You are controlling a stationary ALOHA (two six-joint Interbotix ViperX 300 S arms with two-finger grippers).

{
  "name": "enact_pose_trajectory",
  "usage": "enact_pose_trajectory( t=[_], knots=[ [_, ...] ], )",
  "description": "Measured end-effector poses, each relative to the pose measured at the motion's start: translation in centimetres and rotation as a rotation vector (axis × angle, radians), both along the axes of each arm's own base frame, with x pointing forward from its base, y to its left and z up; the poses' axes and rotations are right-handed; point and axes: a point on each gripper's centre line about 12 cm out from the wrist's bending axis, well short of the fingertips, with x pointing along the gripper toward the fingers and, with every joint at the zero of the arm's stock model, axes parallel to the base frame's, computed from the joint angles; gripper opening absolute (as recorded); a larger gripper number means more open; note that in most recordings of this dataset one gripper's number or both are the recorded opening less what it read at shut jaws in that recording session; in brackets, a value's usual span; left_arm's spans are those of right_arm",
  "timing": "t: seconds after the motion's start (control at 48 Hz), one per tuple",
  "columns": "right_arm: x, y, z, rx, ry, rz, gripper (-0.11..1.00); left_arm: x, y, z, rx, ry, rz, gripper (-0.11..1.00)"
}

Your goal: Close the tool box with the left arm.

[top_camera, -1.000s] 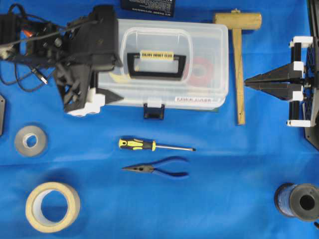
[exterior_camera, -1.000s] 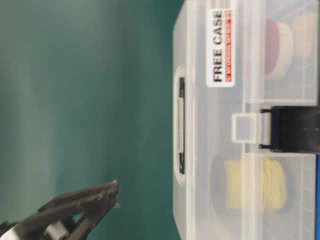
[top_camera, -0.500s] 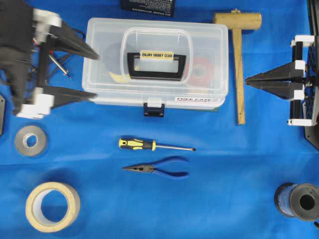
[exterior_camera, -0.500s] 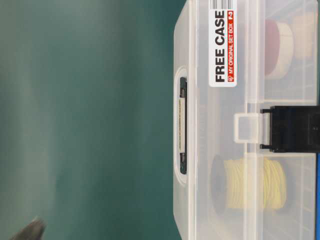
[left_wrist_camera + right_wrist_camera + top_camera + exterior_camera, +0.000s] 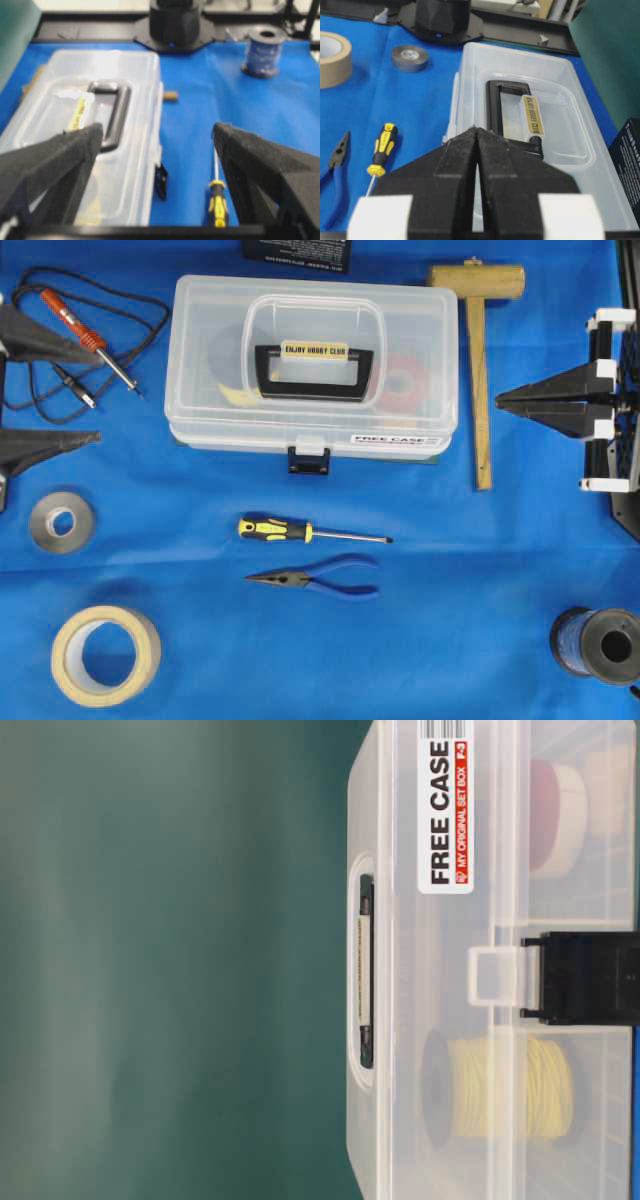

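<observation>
The tool box (image 5: 310,365) is a clear plastic case at the back middle of the blue mat. Its lid lies flat on the base, black handle and yellowish label on top. The dark blue latch (image 5: 308,458) hangs at the front, not snapped up. The box also shows in the table-level view (image 5: 470,1020), the left wrist view (image 5: 100,100) and the right wrist view (image 5: 555,150). My left gripper (image 5: 97,392) is open and empty at the far left, clear of the box (image 5: 157,129). My right gripper (image 5: 498,402) is shut and empty at the right (image 5: 476,129).
A wooden mallet (image 5: 480,360) lies right of the box. A yellow-black screwdriver (image 5: 300,531) and blue pliers (image 5: 315,578) lie in front. A red-handled probe with black cable (image 5: 85,330), grey tape (image 5: 60,523), masking tape (image 5: 105,655) and a blue spool (image 5: 600,645) lie around.
My left gripper has drawn back leftward from over the box's left end to the mat's left edge and has opened. The lid has settled flat. The right arm has not moved.
</observation>
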Motion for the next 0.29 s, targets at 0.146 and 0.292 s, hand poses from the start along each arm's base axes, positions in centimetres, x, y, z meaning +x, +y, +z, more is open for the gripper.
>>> enact_pose_trajectory(
  t=[0.146,0.292],
  knots=[
    [0.0,0.0,0.0,0.0,0.0,0.0,0.0,-1.5,-0.5,-2.9,0.002,-0.046,-0.022,0.89],
    [0.0,0.0,0.0,-0.003,-0.001,0.001,0.0,-2.1,-0.8,-4.3,0.001,-0.057,-0.04,0.89]
  ],
)
